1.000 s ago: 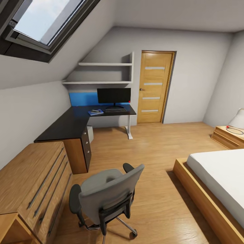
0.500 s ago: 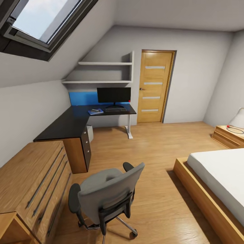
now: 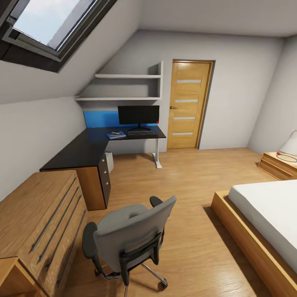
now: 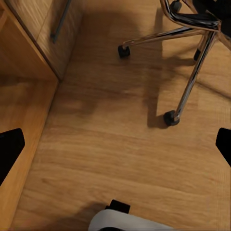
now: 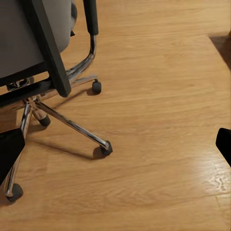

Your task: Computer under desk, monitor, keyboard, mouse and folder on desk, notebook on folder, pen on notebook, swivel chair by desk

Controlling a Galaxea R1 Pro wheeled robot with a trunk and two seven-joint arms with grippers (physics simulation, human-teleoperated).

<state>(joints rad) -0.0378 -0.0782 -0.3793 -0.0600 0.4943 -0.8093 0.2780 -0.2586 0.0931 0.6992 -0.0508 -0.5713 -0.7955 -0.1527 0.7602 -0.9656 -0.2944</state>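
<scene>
1. We count one bed [image 3: 268, 210], white-topped in a wooden frame, at the right of the head view.
2. One light-wood drawer chest [image 3: 37, 218] stands along the left wall.
3. One L-shaped black bench [image 3: 78, 152] fills the far left corner, its blue back panel behind.
4. One swivel chair [image 3: 130, 235] sits on the wood floor in the foreground, well apart from the bench, its seat bare.
5. One monitor [image 3: 138, 115] stands upright on the bench.
6. One computer [image 3: 109, 161] shows pale beneath the bench top.
7. One keyboard [image 3: 140, 133] lies just before the monitor.
8. One blue folder [image 3: 116, 135] lies on the bench left of the keyboard, with something small on top (too small to name).
9. The left jaws [image 4: 115, 144] are spread wide over bare floor near a chair castor.
10. The right jaws [image 5: 115, 144] are likewise spread, holding nothing, beside the chair's metal base.
</scene>
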